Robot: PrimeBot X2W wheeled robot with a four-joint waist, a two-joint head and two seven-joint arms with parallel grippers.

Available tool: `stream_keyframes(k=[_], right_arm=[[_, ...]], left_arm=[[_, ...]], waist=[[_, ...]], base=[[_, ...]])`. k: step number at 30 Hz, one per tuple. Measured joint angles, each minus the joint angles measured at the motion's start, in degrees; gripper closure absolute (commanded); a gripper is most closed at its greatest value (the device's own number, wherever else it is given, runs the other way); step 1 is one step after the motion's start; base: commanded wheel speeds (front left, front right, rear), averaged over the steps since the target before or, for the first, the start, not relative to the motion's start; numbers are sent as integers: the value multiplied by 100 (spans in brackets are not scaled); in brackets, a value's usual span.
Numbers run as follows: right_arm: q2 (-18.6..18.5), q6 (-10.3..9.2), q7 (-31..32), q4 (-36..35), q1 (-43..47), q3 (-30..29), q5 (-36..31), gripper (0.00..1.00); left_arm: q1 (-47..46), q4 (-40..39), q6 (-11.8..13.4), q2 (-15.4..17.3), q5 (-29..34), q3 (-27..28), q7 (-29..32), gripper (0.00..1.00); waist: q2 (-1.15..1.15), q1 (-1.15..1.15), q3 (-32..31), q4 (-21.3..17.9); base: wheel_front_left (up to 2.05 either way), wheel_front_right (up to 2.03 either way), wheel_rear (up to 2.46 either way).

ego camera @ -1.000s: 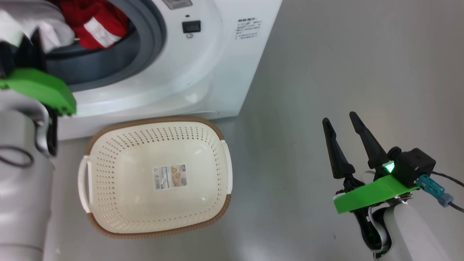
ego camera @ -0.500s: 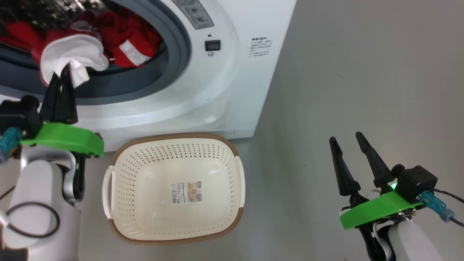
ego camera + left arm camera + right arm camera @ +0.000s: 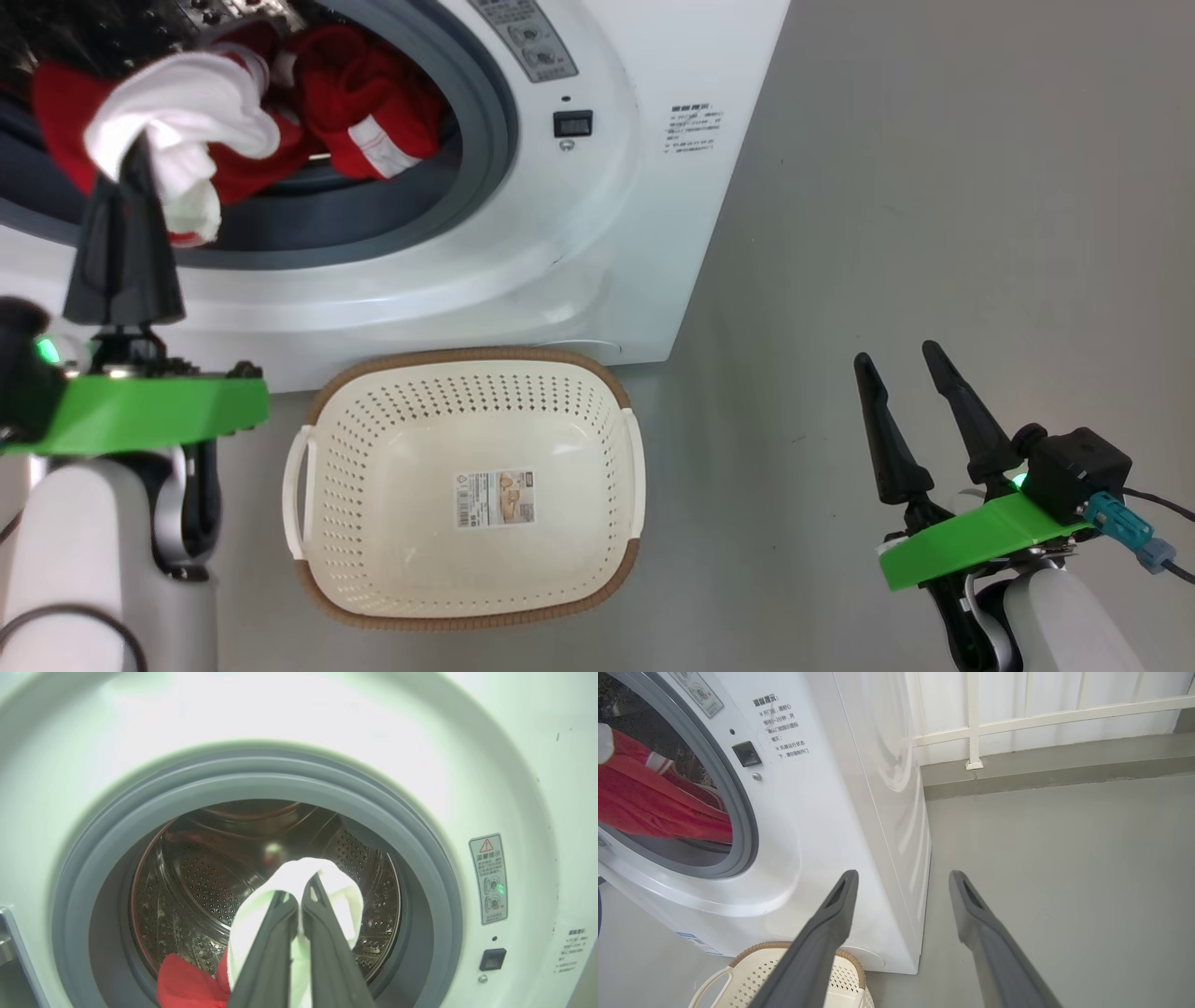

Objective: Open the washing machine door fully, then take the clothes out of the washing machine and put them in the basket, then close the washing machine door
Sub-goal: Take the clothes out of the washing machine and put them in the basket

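Observation:
The white washing machine (image 3: pixel 597 233) has its mouth uncovered; the washing machine door is out of view. Red clothes (image 3: pixel 364 93) with white panels lie at the drum's front. My left gripper (image 3: pixel 138 154) is shut on a white fold (image 3: pixel 187 103) of one garment at the grey gasket. In the left wrist view that gripper (image 3: pixel 299 896) pinches the white fabric (image 3: pixel 341 896) before the steel drum, with red cloth (image 3: pixel 187 984) hanging below. The cream basket (image 3: pixel 467 357) sits empty on the floor in front of the machine. My right gripper (image 3: pixel 896 355) is open over the floor to the right, holding nothing.
Grey floor (image 3: pixel 934 187) stretches to the right of the machine. In the right wrist view a low kerb and a white railing (image 3: pixel 971 723) run behind the machine's side, and the basket's rim (image 3: pixel 752 975) shows below the open right gripper (image 3: pixel 902 877).
The head camera has shifted. My left gripper has drawn back from the drum's mouth, pulling the white-and-red garment with it. The right arm has stayed where it was.

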Motion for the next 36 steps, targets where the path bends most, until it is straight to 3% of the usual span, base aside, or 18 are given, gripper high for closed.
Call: stream_keyframes(k=[6,11,27,36], right_arm=[[0,0,0,-10,1,-7,0,0],[0,0,0,-24,-1,-14,0,0],[0,0,0,-99,-103,68,23,0],[-2,0,0,-155,-321,134,69,0]], left_arm=[[268,-702,-91,-99,96,115,-2,100],[510,-730,-100,-178,129,93,-9,100],[799,1122,-199,-248,158,-315,-9,100],[103,2554,-242,-134,355,-468,-8,100]], waist=[[0,0,47,-5],[0,0,102,0],[0,0,518,-73],[0,0,939,-161]], base=[[0,0,0],[0,0,0],[0,0,0],[0,0,0]])
